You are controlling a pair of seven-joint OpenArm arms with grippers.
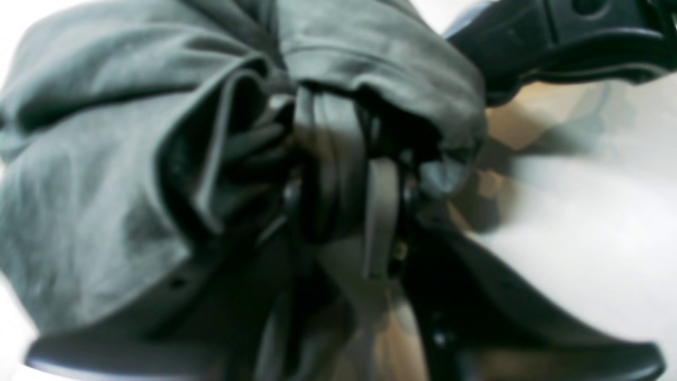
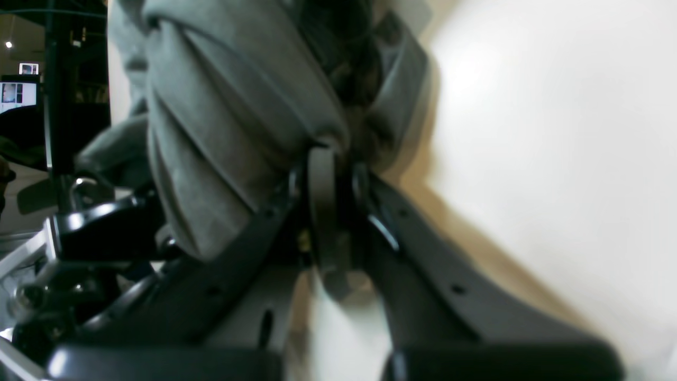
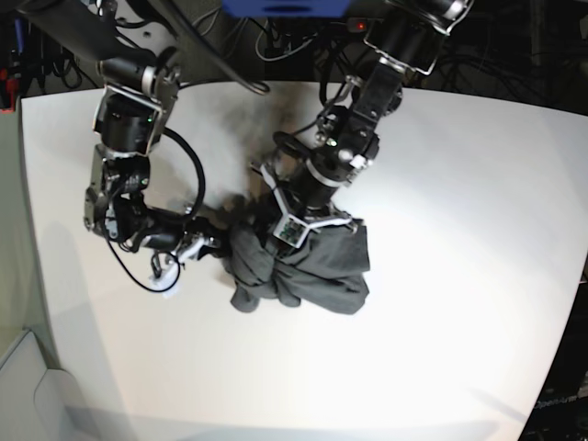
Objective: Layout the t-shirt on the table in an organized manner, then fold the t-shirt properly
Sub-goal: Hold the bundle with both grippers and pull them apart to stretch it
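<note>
So both sets of fingers are pinched down on cloth here. The left fingers (image 1: 344,196) are drawn in tight on a bunched fold of the t-shirt (image 3: 303,271), with grey fabric spilling up and around them. The right fingers (image 2: 330,185) are closed just as tight on another gathered edge, cloth ballooning above them. From the base view the two grips sit close together, so the shirt hangs between and below them as a crumpled dark heap, not spread at all.

We'd say we're in the layout step, nowhere near folding. Our guess for the next move: the two grips need to pull apart from each other so the fabric opens out, then lower it flat. If either grip has caught more than one layer, the shirt will probably stay twisted, so it's worth watching.

Outward from the fingers, the worktop (image 3: 478,230) is plain white and smooth, with plenty of bare surface on every side of the heap. Past its far edge it's dark, cables (image 3: 276,41) and rig hardware, and a lit screen (image 2: 18,95) shows off behind the right arm.
</note>
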